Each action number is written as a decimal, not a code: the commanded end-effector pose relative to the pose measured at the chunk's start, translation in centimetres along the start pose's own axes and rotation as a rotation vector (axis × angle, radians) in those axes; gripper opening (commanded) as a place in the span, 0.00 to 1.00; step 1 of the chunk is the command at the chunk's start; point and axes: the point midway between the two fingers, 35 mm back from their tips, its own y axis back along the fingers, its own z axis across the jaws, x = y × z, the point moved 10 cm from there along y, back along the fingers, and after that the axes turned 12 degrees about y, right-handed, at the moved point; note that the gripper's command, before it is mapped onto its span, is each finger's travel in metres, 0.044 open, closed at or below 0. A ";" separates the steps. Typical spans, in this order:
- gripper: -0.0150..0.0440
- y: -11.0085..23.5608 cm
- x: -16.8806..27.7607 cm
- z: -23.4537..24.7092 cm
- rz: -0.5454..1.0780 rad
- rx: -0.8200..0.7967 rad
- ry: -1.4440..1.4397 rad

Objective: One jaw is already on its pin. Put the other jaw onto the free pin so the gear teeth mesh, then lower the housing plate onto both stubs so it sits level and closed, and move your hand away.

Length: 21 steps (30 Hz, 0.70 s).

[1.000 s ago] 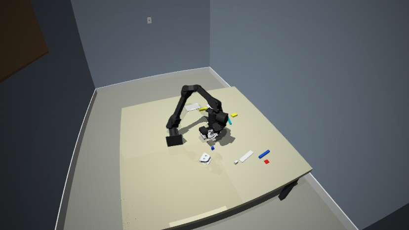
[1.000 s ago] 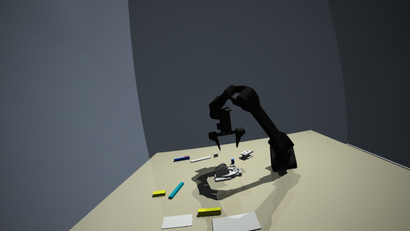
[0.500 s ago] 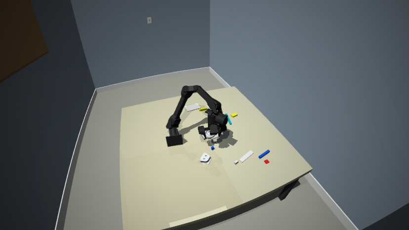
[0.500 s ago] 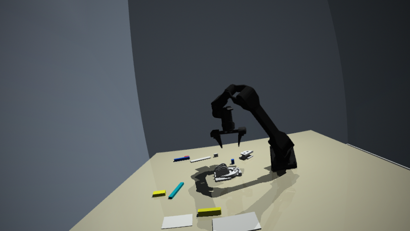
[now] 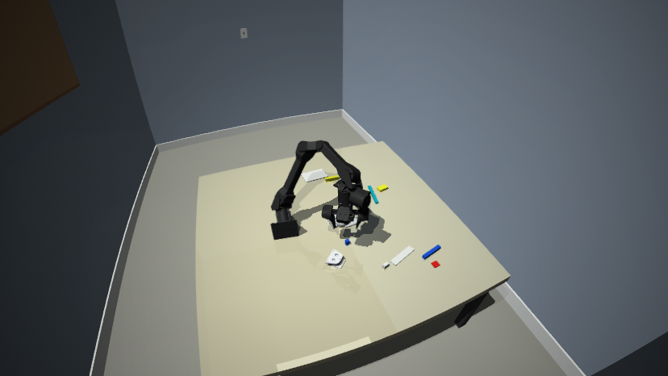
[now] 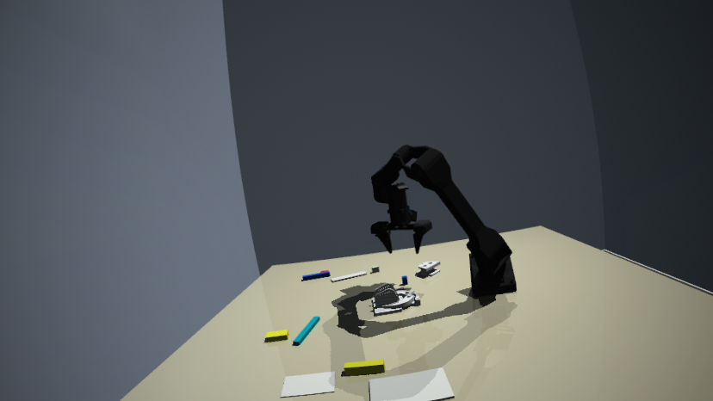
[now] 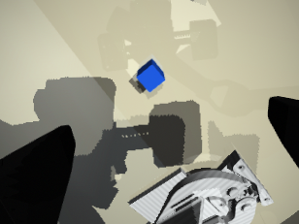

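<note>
My gripper (image 5: 346,227) (image 6: 404,252) (image 7: 172,120) is open and empty, pointing down, well above the table. Below it sits the white-and-grey gear assembly (image 6: 405,299) (image 7: 204,185), with a curved ribbed part standing up at one side. In the wrist view it lies at the bottom, between and below the fingertips, cut off by the frame edge. Whether both jaws are on their pins and the teeth mesh, I cannot tell. A white plate with holes (image 5: 335,256) (image 6: 429,264), apparently the housing plate, lies apart from the assembly, raised over another white piece.
A small blue block (image 5: 347,241) (image 6: 404,280) (image 7: 151,79) stands between assembly and plate. A white strip (image 5: 402,255) (image 6: 349,276), a small pale block (image 5: 386,265), a blue bar (image 5: 431,252) and a red piece (image 5: 436,264) lie beyond. A teal bar (image 6: 306,330), yellow blocks and white sheets lie elsewhere.
</note>
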 end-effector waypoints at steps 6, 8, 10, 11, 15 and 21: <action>1.00 -0.1 -1.2 -0.5 0.002 0.010 -0.194; 1.00 -0.1 -1.4 -0.6 0.002 0.010 -0.236; 1.00 -0.1 -1.6 -0.7 0.002 0.011 -0.279; 1.00 -0.1 -1.7 -0.7 0.002 0.011 -0.300; 1.00 -0.1 -2.2 -0.9 0.002 0.012 -0.385; 1.00 0.0 -2.9 -1.3 0.001 0.013 -0.512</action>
